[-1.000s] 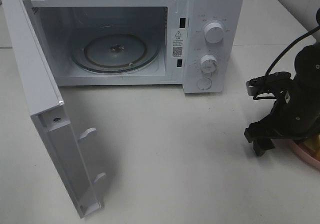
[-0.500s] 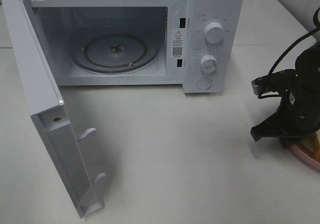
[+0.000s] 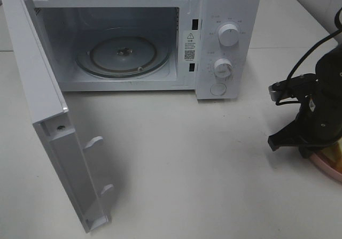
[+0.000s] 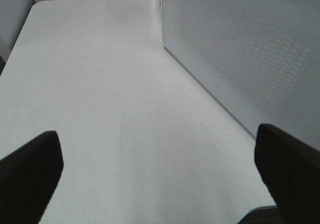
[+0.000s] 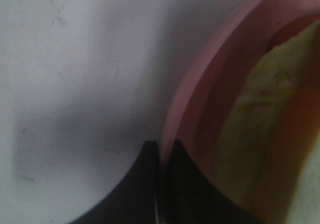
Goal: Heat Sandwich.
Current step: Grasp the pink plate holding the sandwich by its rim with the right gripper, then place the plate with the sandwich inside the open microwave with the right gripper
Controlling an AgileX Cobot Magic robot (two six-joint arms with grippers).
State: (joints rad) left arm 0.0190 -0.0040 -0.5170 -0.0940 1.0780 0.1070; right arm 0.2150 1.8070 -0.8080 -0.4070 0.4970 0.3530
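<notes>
The sandwich (image 5: pixel 255 124), its pale green filling and tan-orange crust showing, lies on a round pink plate (image 5: pixel 200 78). My right gripper (image 5: pixel 161 184) is shut on the plate's rim, one dark finger outside it and one inside. From the high camera, the black right arm (image 3: pixel 315 110) stands over the plate (image 3: pixel 327 167) at the table's right edge and hides most of it. A sliver of the sandwich (image 3: pixel 336 152) peeks out. My left gripper (image 4: pixel 160 179) hangs open above bare table beside the microwave's perforated side wall (image 4: pixel 250 58), holding nothing.
The white microwave (image 3: pixel 230 14) stands at the back with its door (image 3: pixel 48 116) swung wide open toward the front left. Its glass turntable (image 3: pixel 123 54) carries nothing. Two knobs (image 3: pixel 228 35) face front on its right panel.
The right arm shifted slightly right over the plate and its gripper closed on the plate's rim. The left gripper stayed open.
</notes>
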